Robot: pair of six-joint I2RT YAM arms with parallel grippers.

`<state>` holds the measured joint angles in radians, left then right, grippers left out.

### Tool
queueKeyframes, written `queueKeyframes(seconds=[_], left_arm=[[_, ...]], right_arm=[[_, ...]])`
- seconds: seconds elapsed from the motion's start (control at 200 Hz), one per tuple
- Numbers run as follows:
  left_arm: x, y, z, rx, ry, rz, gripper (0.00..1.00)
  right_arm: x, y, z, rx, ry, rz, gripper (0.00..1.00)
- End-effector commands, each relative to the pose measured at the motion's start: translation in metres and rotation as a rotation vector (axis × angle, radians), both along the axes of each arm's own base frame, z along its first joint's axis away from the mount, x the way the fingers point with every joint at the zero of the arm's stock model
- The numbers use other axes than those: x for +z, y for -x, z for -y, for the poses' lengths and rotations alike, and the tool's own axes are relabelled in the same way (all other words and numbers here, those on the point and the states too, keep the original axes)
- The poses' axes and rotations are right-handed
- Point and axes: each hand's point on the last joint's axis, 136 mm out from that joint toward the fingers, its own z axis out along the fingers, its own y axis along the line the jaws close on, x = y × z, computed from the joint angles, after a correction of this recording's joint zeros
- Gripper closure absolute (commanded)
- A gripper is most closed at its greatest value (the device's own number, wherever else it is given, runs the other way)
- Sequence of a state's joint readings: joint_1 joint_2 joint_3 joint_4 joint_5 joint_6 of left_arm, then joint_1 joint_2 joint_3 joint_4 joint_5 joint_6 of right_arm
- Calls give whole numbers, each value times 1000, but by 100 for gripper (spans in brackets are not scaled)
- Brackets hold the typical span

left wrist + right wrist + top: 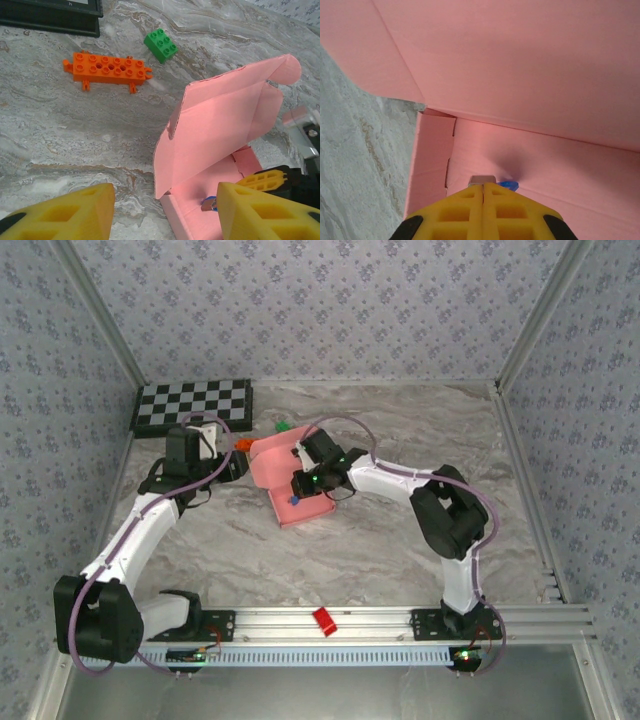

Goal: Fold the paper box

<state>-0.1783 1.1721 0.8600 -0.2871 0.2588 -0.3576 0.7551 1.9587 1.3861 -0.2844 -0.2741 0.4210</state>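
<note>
**Pink box at mid-table, both arms crowding it**

In the overhead view a checkerboard [193,406] fills the upper left corner. Right of it the left gripper [164,200] stands part open, clasping nothing, the box below and to the right of its yellow fingers [75,215]. An orange brick [106,68] and a green brick [161,45] lie just beyond. The paper box [285,475] sits centre frame, tray down, lid raised. The right gripper [483,187] is pressed shut inside the tray, beside a blue bit [509,186]. The marble table [400,560] lies bare to the right.
</note>
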Motion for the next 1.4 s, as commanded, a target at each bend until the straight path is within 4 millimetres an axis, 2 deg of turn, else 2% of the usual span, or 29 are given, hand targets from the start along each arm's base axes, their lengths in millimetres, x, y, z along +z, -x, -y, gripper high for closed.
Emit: queueKeyframes(seconds=[0.0, 0.17, 0.225, 0.345, 0.445, 0.535, 0.62, 0.86, 0.96, 1.239, 1.399], left_arm=[[9, 1, 1, -7, 18, 27, 44], [7, 1, 1, -9, 18, 23, 44], [7, 1, 1, -10, 19, 20, 44], [6, -1, 3, -16, 25, 15, 44], [3, -1, 5, -21, 31, 3, 44], [0, -3, 6, -24, 35, -5, 44], [-3, -4, 7, -30, 38, -18, 44], [-14, -11, 18, -71, 66, -76, 44], [-18, -14, 22, -85, 78, -100, 44], [-38, -24, 34, -134, 114, -171, 45], [-47, -36, 36, -126, 111, -188, 46]], right_arm=[[-7, -8, 4, -49, 36, -19, 100], [-16, -13, 20, -100, 118, -7, 100], [-18, -14, 23, -107, 137, 1, 94], [-18, -18, 36, -139, 208, 28, 90], [-14, -20, 42, -147, 240, 53, 81], [-6, -19, 41, -132, 231, 75, 68], [7, -21, 40, -125, 217, 112, 63], [50, -22, 42, -99, 155, 203, 58], [63, -29, 50, -91, 151, 236, 57], [69, -62, 86, -147, 142, 240, 56], [66, -72, 100, -161, 134, 224, 56]])
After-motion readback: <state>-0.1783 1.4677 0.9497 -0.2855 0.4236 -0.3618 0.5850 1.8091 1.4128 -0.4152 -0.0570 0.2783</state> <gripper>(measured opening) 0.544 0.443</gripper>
